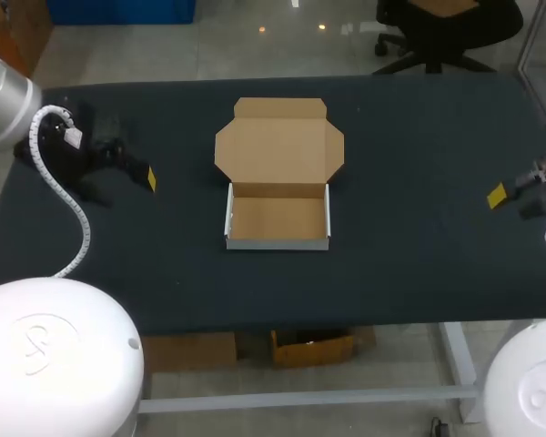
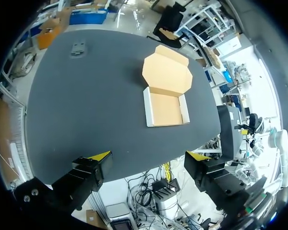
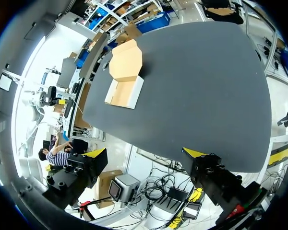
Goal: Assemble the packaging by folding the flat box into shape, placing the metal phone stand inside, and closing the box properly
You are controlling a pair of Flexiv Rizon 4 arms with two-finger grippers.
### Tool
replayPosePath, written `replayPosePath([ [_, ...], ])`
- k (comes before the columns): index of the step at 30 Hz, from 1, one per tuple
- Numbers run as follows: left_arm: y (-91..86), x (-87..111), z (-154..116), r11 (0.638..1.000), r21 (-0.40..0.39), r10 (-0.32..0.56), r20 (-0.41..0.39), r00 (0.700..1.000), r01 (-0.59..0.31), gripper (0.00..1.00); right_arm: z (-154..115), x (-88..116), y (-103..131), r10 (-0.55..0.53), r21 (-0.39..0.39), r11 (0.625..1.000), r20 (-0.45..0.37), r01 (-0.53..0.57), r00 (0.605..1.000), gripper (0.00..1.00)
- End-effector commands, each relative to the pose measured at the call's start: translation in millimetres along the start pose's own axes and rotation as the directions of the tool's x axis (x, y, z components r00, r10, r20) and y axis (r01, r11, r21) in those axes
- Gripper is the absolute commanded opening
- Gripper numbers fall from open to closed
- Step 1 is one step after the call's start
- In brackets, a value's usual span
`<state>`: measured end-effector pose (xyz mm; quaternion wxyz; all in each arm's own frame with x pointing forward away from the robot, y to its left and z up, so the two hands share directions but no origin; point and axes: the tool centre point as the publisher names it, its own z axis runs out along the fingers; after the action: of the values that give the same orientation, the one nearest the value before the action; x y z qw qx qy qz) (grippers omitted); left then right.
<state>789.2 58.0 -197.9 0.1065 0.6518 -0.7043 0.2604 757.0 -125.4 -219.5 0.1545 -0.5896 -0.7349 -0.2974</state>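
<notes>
Box [image 1: 278,218]: it is seen near the middle of the table [image 1: 419,237], folded into an open tray with white outer walls and brown cardboard inside; nothing is seen in the tray.
Lid [image 1: 278,146]: it is laid back flat on the table on the far side of the tray, joined to the rear wall, with its side tabs and front flap spread out.
Box in the left wrist view [image 2: 165,109]: it is seen well ahead of the fingers, resting on the table [image 2: 86,105], with its lid [image 2: 167,72] pointing away.
Box in the right wrist view [image 3: 125,93]: it is seen far ahead and to one side, on the table [image 3: 206,86], with the lid [image 3: 126,60] lying beyond the tray.
Left gripper [image 1: 150,177]: it is held at the table's left side, well apart from the box; in its own view the left gripper [image 2: 148,155] is shown with fingers spread wide and nothing between them.
Right gripper [image 1: 498,194]: it is held at the table's right side, well apart from the box; in its own view the right gripper [image 3: 144,152] is shown released, fingers wide apart and nothing grasped.
Small grey object [image 2: 78,48]: it is seen lying on the table near a far corner in the left wrist view; what it is cannot be told.
</notes>
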Motion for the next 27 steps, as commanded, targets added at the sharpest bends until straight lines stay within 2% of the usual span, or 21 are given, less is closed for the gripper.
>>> replayPosePath([
  [1,-5.8,-2.0,5.6,1.0,-0.013,-0.01,0.01,1.0,0.01,1.0,-0.9,-0.4,2.2,0.0,0.006,1.0,-0.004,0.0,1.0,1.0],
  [8,-20.5,-12.5,20.5,0.999,-0.034,-0.024,0.088,0.996,0.027,1.0,-0.9,-0.4,2.2,0.0,0.006,1.0,-0.004,0.0,1.0,1.0],
  [16,-40.1,-36.1,43.1,0.995,-0.087,-0.029,0.215,0.976,0.049,1.0,-0.9,-0.4,2.2,0.0,0.006,1.0,-0.004,0.0,1.0,1.0],
  [27,-60.2,-64.1,58.4,0.987,-0.133,-0.05,0.281,0.958,0.09,1.0,-0.9,-0.4,2.2,0.0,0.006,1.0,-0.004,0.0,1.0,1.0],
])
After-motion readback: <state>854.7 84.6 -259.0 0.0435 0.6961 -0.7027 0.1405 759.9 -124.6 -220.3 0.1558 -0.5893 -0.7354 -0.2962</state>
